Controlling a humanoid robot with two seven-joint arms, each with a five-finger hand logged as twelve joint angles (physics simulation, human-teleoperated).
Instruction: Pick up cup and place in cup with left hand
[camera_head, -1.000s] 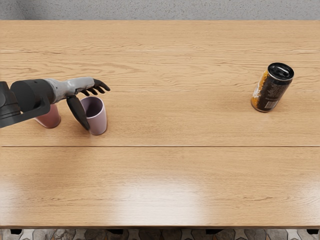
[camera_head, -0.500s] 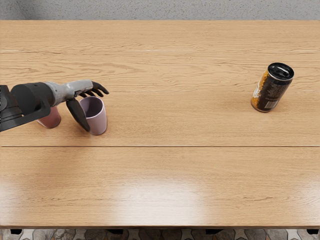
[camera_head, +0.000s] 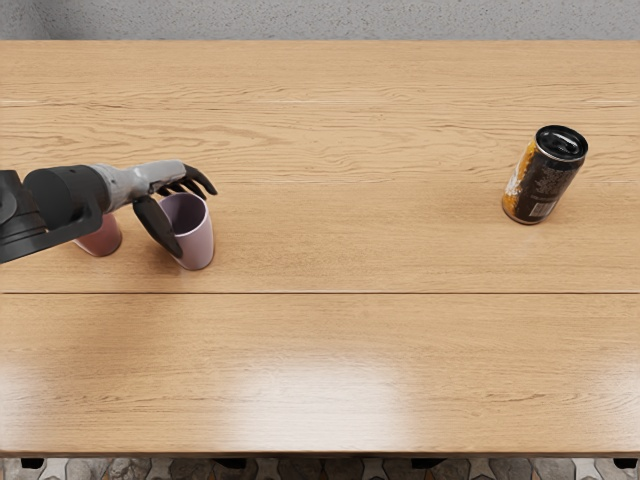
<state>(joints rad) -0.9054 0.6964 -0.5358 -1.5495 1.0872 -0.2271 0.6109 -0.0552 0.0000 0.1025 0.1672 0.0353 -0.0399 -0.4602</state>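
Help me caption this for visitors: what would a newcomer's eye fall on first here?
Probably the black and gray left robot hand at the left, its fingers open near the far rim of the lilac cup and its thumb overlapping that cup's left side. Next comes the dark, orange-patched drink can standing at the right. The reddish-pink cup, at far left, is partly hidden by the arm.

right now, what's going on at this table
The robot's left hand is open at the lilac cup, its thumb down by the cup's left side and its fingers above the far rim. Whether they touch it isn't clear. That cup stands on the table, not placed in the partly hidden pink cup to its left. A dark can stands far to the right.
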